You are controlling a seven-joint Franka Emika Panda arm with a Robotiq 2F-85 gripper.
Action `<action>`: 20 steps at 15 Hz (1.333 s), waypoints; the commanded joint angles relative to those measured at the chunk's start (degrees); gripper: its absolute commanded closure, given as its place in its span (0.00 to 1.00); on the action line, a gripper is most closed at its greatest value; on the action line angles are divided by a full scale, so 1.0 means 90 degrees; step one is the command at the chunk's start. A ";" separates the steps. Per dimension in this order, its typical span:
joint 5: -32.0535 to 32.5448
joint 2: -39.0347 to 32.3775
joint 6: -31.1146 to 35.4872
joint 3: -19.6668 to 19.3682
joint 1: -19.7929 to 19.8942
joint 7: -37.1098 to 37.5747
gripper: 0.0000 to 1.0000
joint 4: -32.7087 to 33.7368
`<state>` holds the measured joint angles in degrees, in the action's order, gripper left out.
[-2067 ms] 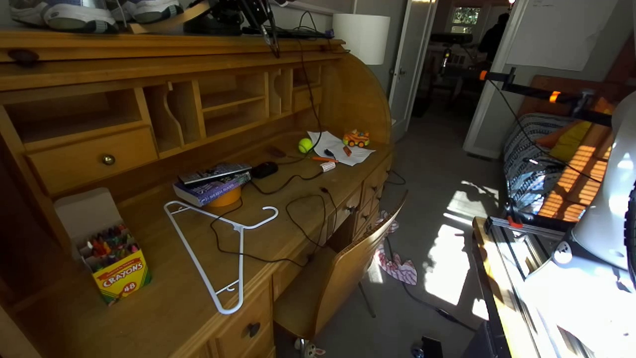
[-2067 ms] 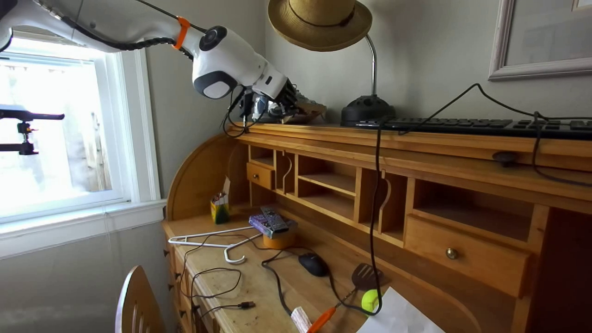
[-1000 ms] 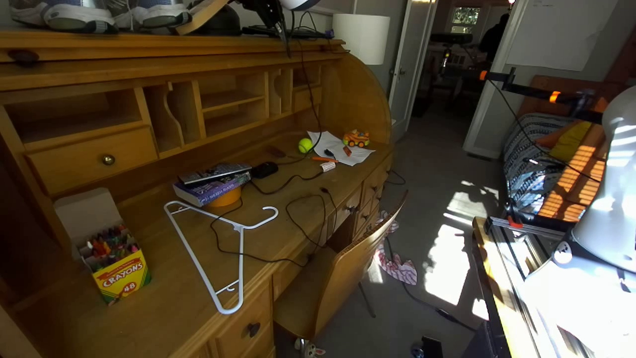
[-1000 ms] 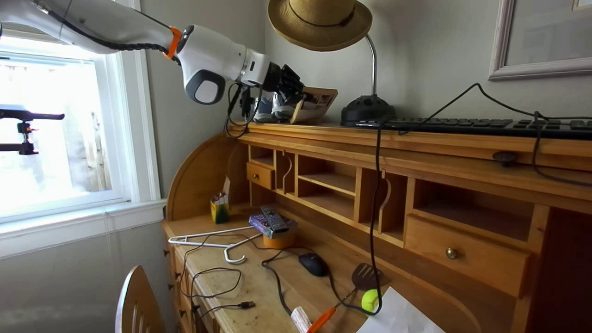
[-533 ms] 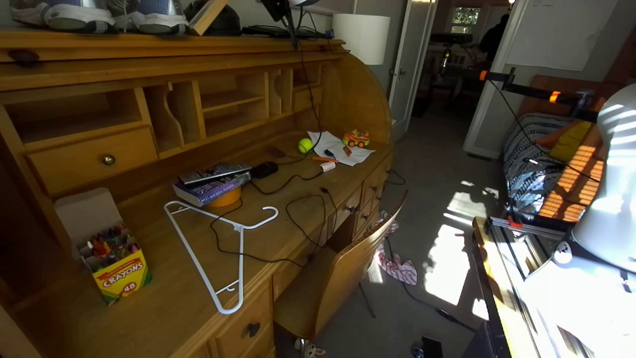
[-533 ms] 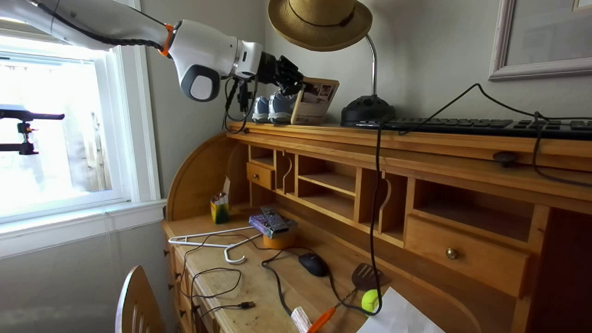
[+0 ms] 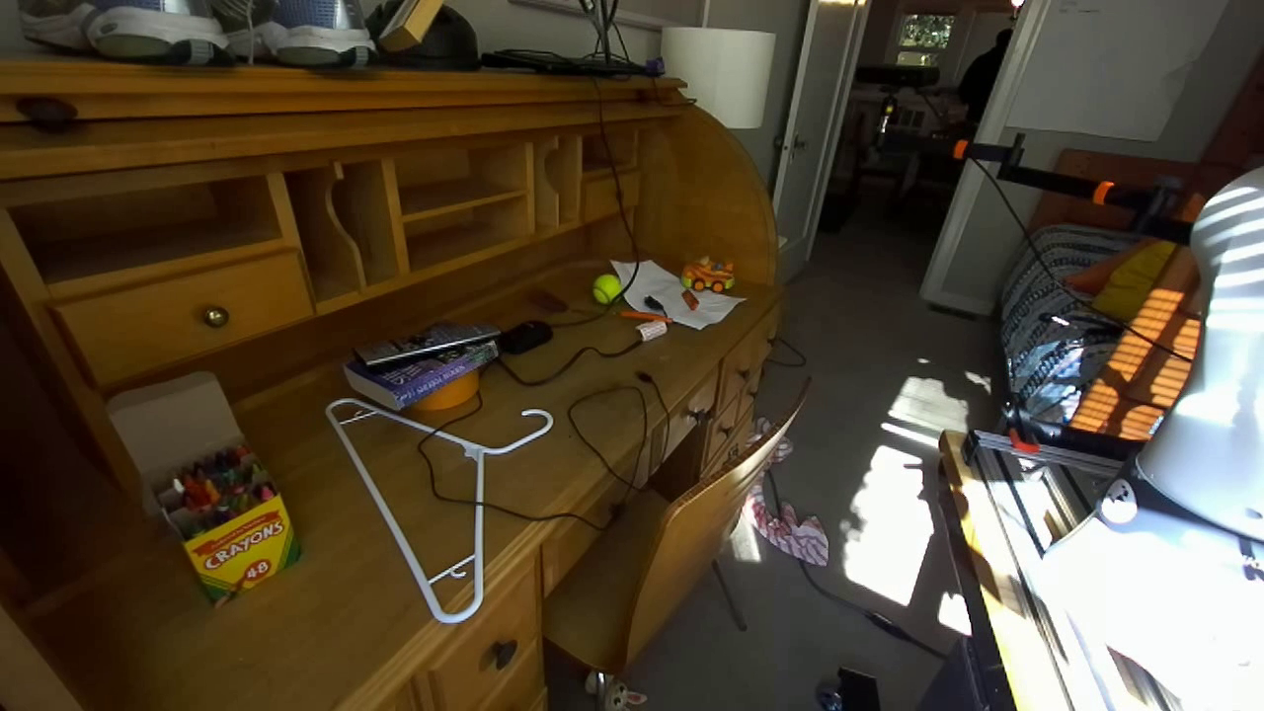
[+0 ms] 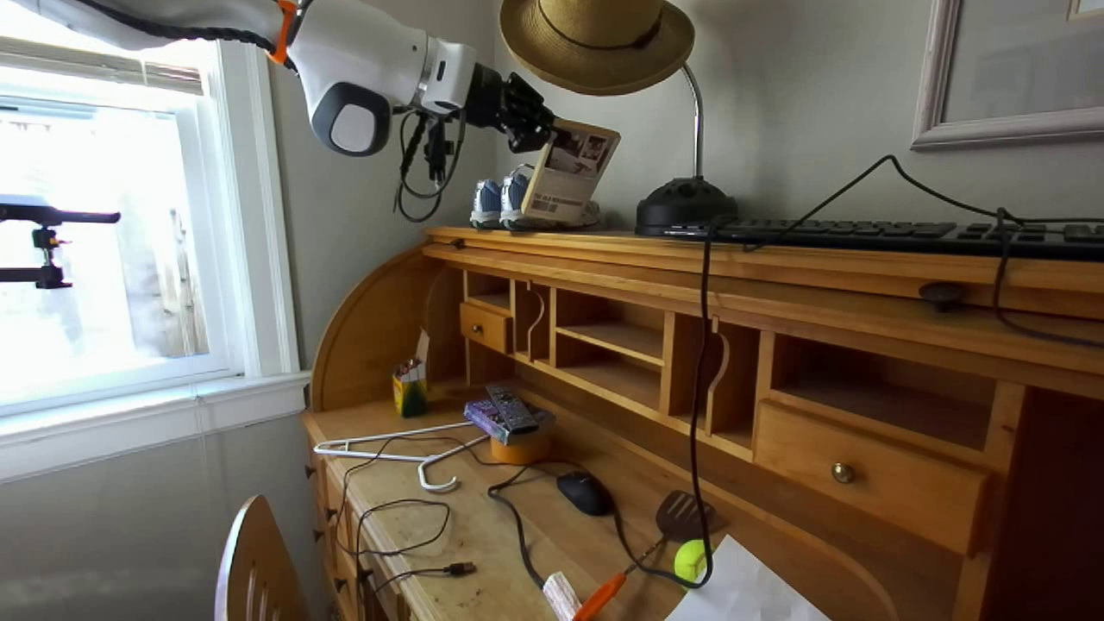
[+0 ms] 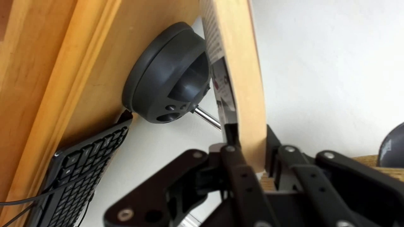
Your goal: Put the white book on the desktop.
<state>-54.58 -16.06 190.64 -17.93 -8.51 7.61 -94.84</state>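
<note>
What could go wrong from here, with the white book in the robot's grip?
The fingers pinch the white book near one end, so it might swing or slip. Lowered, it could snag the hanging black cable. On the desktop, it may land tilted across the white hanger.

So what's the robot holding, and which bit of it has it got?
The white book. The gripper pinches it from both sides near a top corner, and the rest slants down below.

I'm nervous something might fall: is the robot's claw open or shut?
The claw is shut on the white book: in the wrist view, black fingers touch both its sides.
</note>
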 commanded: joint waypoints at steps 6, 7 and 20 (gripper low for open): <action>-0.0943 0.1343 -0.1838 0.0855 0.1345 -0.0439 0.94 -0.0914; -0.1606 0.1502 -0.2332 0.0979 0.1547 -0.1142 0.94 -0.0885; -0.3507 0.1425 -0.7377 -0.0085 0.2920 -0.3143 0.94 -0.2538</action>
<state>-85.23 -2.14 128.63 -18.36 16.44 -19.92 -116.24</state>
